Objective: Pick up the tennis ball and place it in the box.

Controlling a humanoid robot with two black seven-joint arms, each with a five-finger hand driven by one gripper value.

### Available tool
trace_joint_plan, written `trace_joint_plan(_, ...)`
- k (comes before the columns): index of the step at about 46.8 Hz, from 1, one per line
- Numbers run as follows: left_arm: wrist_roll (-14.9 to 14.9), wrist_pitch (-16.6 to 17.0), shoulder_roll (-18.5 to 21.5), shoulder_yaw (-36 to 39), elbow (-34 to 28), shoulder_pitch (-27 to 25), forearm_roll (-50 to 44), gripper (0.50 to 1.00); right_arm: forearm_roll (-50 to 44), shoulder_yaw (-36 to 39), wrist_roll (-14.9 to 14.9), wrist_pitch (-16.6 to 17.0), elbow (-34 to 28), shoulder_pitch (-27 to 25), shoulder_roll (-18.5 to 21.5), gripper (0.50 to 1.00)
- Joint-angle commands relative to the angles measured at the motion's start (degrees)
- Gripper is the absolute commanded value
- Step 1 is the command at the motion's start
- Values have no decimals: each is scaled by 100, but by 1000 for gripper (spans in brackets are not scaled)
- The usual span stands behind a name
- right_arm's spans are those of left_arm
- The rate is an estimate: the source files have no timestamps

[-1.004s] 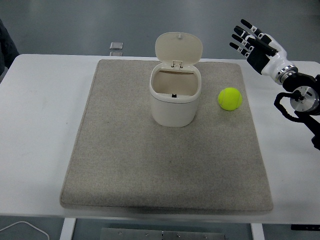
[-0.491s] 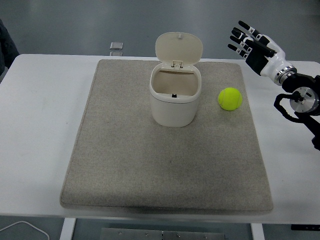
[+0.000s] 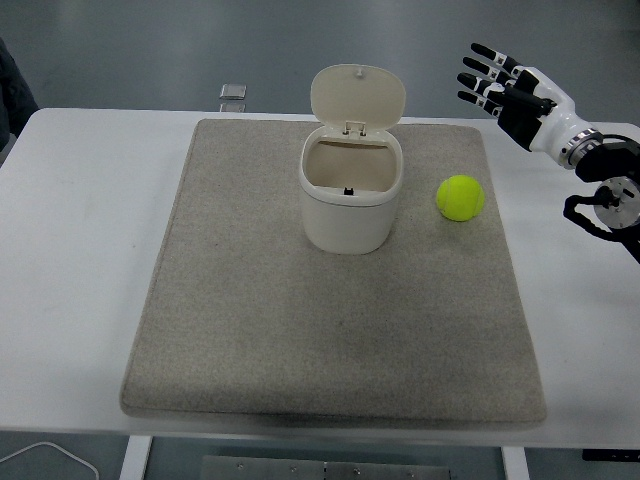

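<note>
While the right hand (image 3: 505,88) hovers spread, no writing is legible.

Right hand (image 3: 522,98): black segmented fingers (image 3: 487,50) with white knuckle marks, white back shell, silver wrist ring, black forearm joint.

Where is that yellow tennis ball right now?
In the head view, the tennis ball lies on the grey mat, right of the open box, untouched.

White table (image 3: 80,200) under beige mat (image 3: 250,330); grey-blue floor behind (evenly lit).
</note>
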Motion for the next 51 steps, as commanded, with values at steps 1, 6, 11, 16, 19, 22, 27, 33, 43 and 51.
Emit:
trace_joint_plan(1, -1, 4, 0, 6, 0, 0, 6, 992, -250, -17, 0, 24, 5, 54, -7, 917)
trace_joint_plan(6, -1, -5, 0, 6, 0, 0, 6, 992, -619, -17, 0, 103, 5, 72, -33, 917)
trace_joint_plan(11, -1, 4, 0, 6, 0, 0, 6, 992, -839, -34, 0, 191, 22, 89, -138, 917)
trace_joint_plan(16, -1, -5, 0, -3, 0, 0, 6, 992, -1006, -157, 0, 305, 31, 177, -200, 917)
trace_joint_plan(19, -1, 4, 0, -3, 0, 0, 6, 992, -1077, -262, 0, 340, 40, 247, -288, 917)
trace_joint_plan(22, -1, 4, 0, -3, 0, 0, 6, 992, -1165, -385, 0, 358, 92, 327, -367, 917)
trace_joint_plan(27, -1, 4, 0, -3, 0, 0, 6, 990, -1402, -649, 9, 428, 216, 467, -499, 917)
trace_joint_plan(33, -1, 4, 0, 6, 0, 0, -3, 992, -1657, -799, 9, 507, 303, 573, -552, 917)
trace_joint_plan(43, -1, -5, 0, 6, 0, 0, -3, 992, -2210, -825, 9, 604, 532, 564, -666, 917)
trace_joint_plan(51, -1, 4, 0, 6, 0, 0, -3, 992, -3062, -834, 9, 762, 655, 564, -710, 917)
